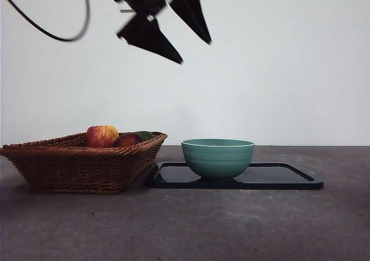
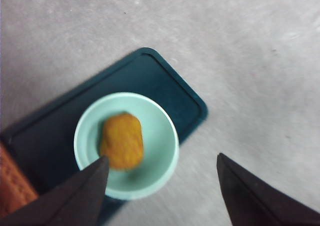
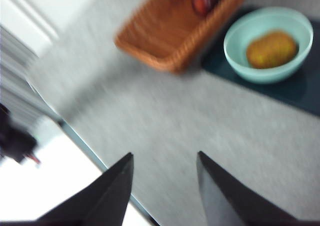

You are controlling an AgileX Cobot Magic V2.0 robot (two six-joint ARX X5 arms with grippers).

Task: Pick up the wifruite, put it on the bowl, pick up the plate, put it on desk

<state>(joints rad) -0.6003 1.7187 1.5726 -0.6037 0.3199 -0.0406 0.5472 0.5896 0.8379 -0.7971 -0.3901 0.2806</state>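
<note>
While both arms hang high off the worktop (image 1: 243,226), everything on it sits untouched by either.

Worktop: dark grey-brown, mottled, carries a basket and a tray side by side, both set towards its far edge.

Basket (image 1: 81,163): brown wicker, on the left in the front view, its right corner just beside the tray's left end. Holds a red-and-yellow apple (image 1: 102,135), a dark red fruit (image 1: 128,139) and something green behind them, too hidden to identify.

Tray (image 1: 283,177): flat, black, rounded corners, lying flat on the worktop, right of the basket.

Bowl (image 1: 218,157): teal-green, ribbed side, upright on the tray's left half, nearer the basket end.

Wifruite (image 2: 121,140): tan-brown oval, lying inside the bowl, on its bottom. Front view can't see it over the rim; both wrist views do.

Left end effector (image 2: 162,166): released, jaws spread wide, nothing between them, well above the bowl looking down into it. In the front view this is the dark shape at top centre (image 1: 165,24), above the gap between basket and bowl.

Right end effector (image 3: 164,158): also released, jaws apart and empty, high over bare worktop, well apart from basket and bowl. Its view is motion-blurred.
</note>
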